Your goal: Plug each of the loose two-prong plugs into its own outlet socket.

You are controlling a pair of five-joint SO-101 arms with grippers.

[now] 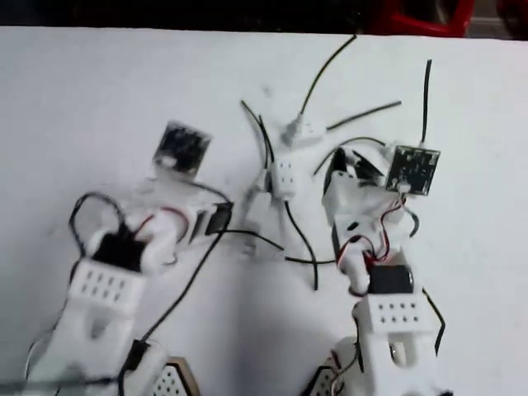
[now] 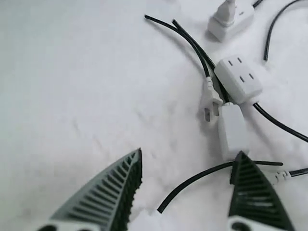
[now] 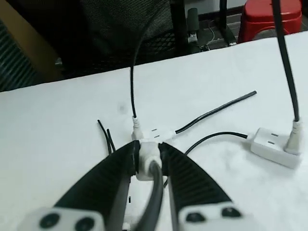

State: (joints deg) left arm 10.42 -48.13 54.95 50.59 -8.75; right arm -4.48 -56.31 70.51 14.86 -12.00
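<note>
My left gripper (image 2: 185, 192) hangs open over the table, with nothing between its fingers. Just beyond it a loose two-prong plug (image 2: 210, 99) on a black cord lies against a white outlet socket (image 2: 238, 79) whose slots face up. A second white block (image 2: 233, 132) lies beside that plug. My right gripper (image 3: 147, 147) is shut on a white plug (image 3: 147, 158) with a black cord. Ahead of it sits an outlet socket (image 3: 156, 133) with a plug in it. In the high view the free socket (image 1: 285, 176) lies between the two arms.
Another outlet (image 3: 272, 144) with a cord plugged in sits off to one side of the right gripper. Loose black cords (image 1: 301, 239) cross the white table (image 1: 99, 91) between the arms. A red stool (image 3: 269, 17) stands beyond the far edge.
</note>
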